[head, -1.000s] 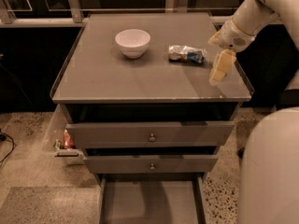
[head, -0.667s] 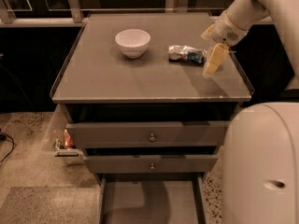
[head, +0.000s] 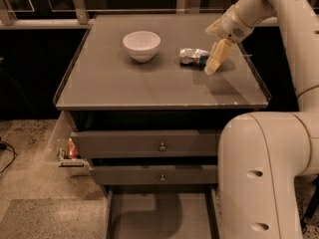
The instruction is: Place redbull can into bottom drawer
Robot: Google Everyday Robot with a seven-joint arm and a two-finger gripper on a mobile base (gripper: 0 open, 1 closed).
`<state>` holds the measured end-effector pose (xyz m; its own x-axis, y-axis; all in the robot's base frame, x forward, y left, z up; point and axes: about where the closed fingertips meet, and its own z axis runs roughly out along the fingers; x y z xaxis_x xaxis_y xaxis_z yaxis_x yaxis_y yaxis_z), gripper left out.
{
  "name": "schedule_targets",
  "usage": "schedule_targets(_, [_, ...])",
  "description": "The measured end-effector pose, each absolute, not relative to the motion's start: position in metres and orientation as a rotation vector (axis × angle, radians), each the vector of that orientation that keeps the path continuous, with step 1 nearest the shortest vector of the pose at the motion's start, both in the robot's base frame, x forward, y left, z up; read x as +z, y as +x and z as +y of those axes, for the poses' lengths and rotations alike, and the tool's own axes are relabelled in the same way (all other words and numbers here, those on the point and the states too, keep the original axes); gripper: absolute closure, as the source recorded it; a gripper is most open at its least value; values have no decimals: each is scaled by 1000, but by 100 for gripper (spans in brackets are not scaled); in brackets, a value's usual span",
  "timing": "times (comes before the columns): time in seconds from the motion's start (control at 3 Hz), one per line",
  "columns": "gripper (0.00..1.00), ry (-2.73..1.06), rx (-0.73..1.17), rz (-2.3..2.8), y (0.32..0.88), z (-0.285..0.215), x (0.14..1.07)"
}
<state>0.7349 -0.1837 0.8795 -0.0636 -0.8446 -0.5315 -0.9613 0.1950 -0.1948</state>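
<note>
The redbull can (head: 193, 57), crumpled silver and blue, lies on its side on the grey cabinet top (head: 124, 86), right of the white bowl (head: 141, 45). My gripper (head: 213, 63) hangs down from the white arm just to the right of the can, its pale fingers (head: 218, 55) close beside the can's right end. The bottom drawer (head: 159, 217) stands pulled out at the foot of the cabinet, a flat grey tray with nothing visible in it.
Two grey drawers with round knobs (head: 162, 147) sit slightly open above the bottom one. My arm's large white body (head: 259, 173) fills the lower right, in front of the cabinet's right side. A small reddish object (head: 71, 150) sits left of the cabinet.
My gripper has moved left and back toward the can, from the cabinet's right edge to right beside the can. The arm's body has swung further into the lower right of the view.
</note>
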Motion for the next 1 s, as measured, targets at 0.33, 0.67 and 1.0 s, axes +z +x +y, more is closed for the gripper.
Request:
schedule_targets(0.33, [0, -1644, 273, 1959, 747, -180, 875])
schedule_targets(0.67, [0, -1608, 256, 2030, 758, -183, 857])
schedule_targets(1.0, [0, -1579, 259, 2086, 764, -186, 839])
